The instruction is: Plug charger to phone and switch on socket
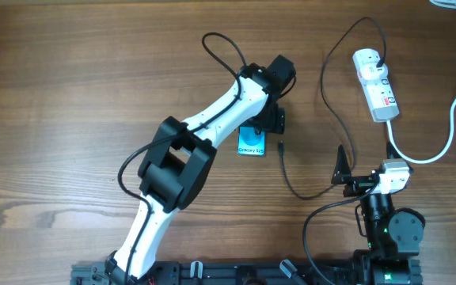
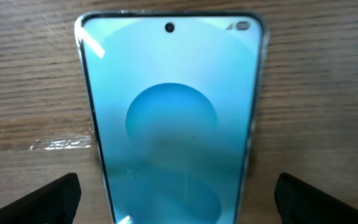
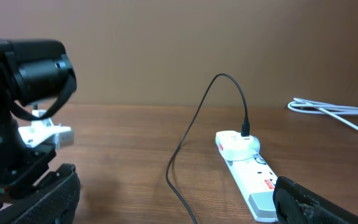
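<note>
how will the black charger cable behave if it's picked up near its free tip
Probably floppy: the charger cable is thin and lies in loose curves. Likely light, so it should drag easily. Its far end is plugged in at the socket, so pulling may shift that.

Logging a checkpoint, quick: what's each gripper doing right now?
Left gripper: open, straddling the phone, not gripping it.
Right gripper: open, empty.

The turquoise-screened phone [image 1: 250,142] lies flat at frame centre. The black charger [image 3: 245,127] (one end plugged into the white socket [image 1: 376,85], upper right) trails down, its loose tip just beside the phone.
</note>
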You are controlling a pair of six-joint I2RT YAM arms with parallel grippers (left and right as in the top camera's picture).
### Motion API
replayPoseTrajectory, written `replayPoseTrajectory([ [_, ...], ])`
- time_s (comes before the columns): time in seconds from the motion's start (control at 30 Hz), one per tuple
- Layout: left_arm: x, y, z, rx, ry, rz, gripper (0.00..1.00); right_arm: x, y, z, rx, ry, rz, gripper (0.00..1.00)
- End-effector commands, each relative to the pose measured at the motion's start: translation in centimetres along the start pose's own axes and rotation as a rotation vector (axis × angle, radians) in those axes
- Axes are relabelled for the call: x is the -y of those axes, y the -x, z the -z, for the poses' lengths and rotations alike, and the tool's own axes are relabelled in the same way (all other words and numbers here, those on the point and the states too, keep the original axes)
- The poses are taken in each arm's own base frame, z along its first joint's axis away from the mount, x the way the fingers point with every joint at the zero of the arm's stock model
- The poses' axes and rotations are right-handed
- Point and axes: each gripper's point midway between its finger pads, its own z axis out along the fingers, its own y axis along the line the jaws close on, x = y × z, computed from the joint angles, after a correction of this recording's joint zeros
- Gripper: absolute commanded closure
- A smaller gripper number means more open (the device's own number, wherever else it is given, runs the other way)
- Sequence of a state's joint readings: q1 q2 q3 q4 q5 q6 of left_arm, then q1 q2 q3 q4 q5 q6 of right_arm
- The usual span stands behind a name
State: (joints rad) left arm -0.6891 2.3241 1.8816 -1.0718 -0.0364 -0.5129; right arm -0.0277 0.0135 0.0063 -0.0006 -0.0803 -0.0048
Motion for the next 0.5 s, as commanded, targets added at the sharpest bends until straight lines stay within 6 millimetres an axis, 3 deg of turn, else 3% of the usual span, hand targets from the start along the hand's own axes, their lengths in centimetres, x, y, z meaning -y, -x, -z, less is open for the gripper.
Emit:
replayPoseTrajectory([
  [0.0, -0.5, 0.3, -0.9, -0.015, 0.009, 0.001, 0.01, 0.1, 0.1, 0.0, 0.005, -0.008, -0.005, 0.00],
  [0.17, -1.6, 0.5, -1.2, -0.033, 0.009, 0.028, 0.00, 0.1, 0.1, 0.0, 0.005, -0.008, -0.005, 0.00],
  [0.47, -0.7, -0.3, -1.5, -0.056, -0.018, 0.016, 0.00, 0.1, 0.1, 0.0, 0.005, -0.008, -0.005, 0.00],
])
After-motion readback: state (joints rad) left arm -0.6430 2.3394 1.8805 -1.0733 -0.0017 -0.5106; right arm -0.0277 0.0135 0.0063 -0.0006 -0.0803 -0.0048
